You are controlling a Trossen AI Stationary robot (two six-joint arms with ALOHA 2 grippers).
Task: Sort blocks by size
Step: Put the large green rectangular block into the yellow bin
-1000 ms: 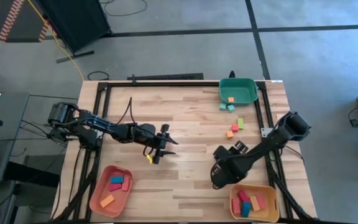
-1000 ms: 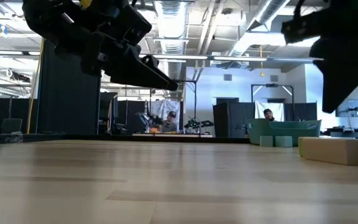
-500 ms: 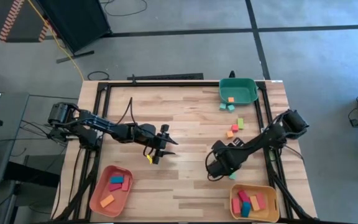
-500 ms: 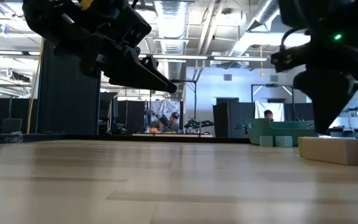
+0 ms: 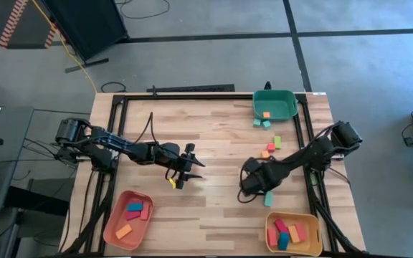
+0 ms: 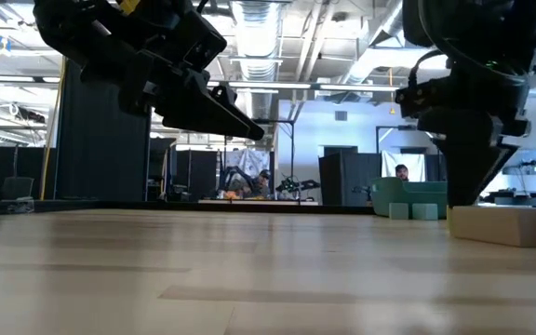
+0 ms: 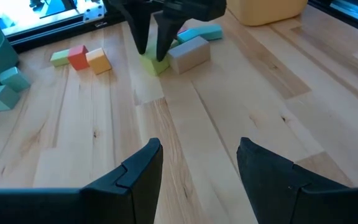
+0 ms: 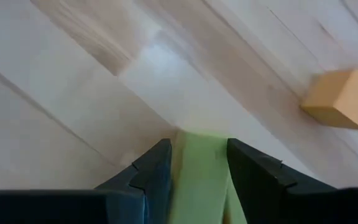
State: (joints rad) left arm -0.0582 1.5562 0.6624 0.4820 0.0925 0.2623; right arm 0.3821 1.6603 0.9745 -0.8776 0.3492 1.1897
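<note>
No text, label, brand, number or sign can be read in any view.

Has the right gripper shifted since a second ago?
Yes. In the high view the right gripper has moved away from the yellow tray, toward the table's far side and slightly toward its middle, now with a green block between its fingers.

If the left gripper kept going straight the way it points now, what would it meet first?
Bare table first, then probably the right gripper, whose jaws close on a green block, with a grey block beside it. Depth is hard to judge, so it might pass just beside them.
</note>
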